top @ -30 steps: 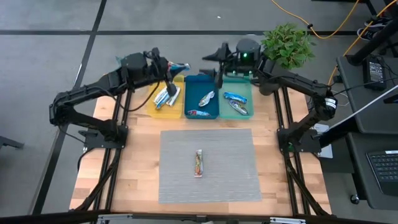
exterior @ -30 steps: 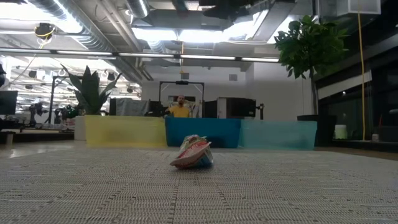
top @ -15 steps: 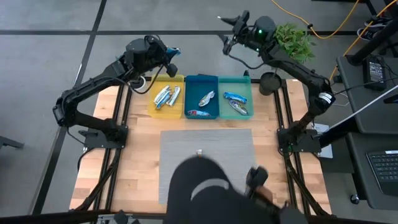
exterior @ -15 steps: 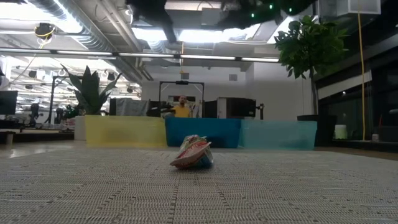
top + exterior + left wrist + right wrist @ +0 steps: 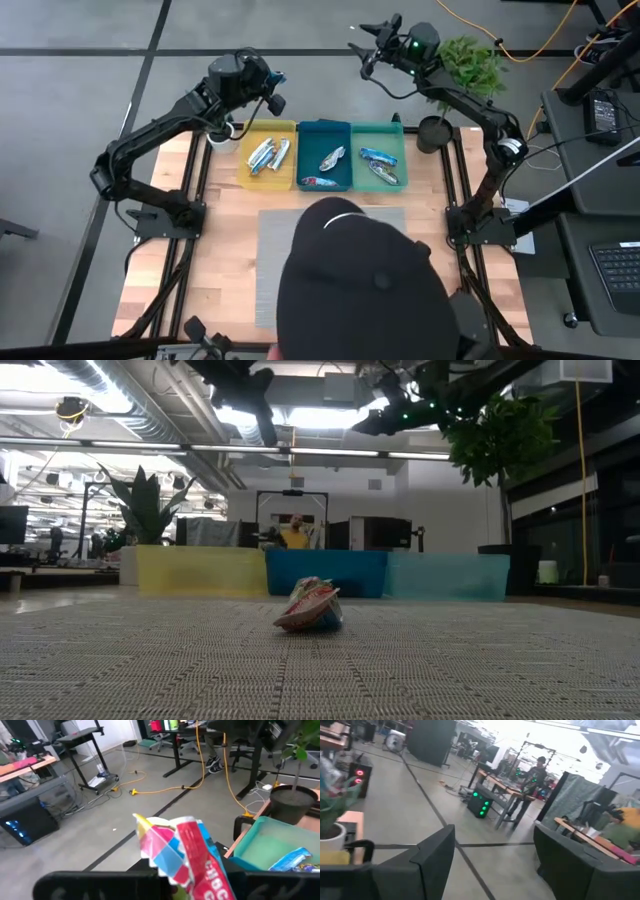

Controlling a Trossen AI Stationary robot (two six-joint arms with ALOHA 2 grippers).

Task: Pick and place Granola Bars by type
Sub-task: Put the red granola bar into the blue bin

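Red-orange multicoloured bar (image 5: 187, 855) clamped tight in the left gripper (image 5: 272, 92), raised high past the far edge of the table, at about 12 o'clock from the yellow tray (image 5: 268, 158); judging by the sorting, still wants a tray, and the blue tray (image 5: 324, 128) at 3 o'clock of the yellow one already holds a red-orange bar (image 5: 318, 183) and another wrapper; best brought down straight over that tray, low before letting go, wrapper flat so it does not catch the rim or spill into the teal tray (image 5: 381, 131) with its blue bars (image 5: 378, 157); silver bars (image 5: 268, 155) lying in the yellow tray, not to be disturbed.

Left arm stretched up and away from the table, wrist high, bar poking out between the fingers; right gripper (image 5: 365, 37) lifted high too, at roughly 12 o'clock of the teal tray, fingers spread wide and holding nothing, near the potted plant (image 5: 468, 62).

One more red-orange bar (image 5: 310, 606) resting on the grey mat (image 5: 320, 660), in front of the blue tray in the low view; a person's head (image 5: 360, 280) covering that mat from above, so no descent over the mat until clear.
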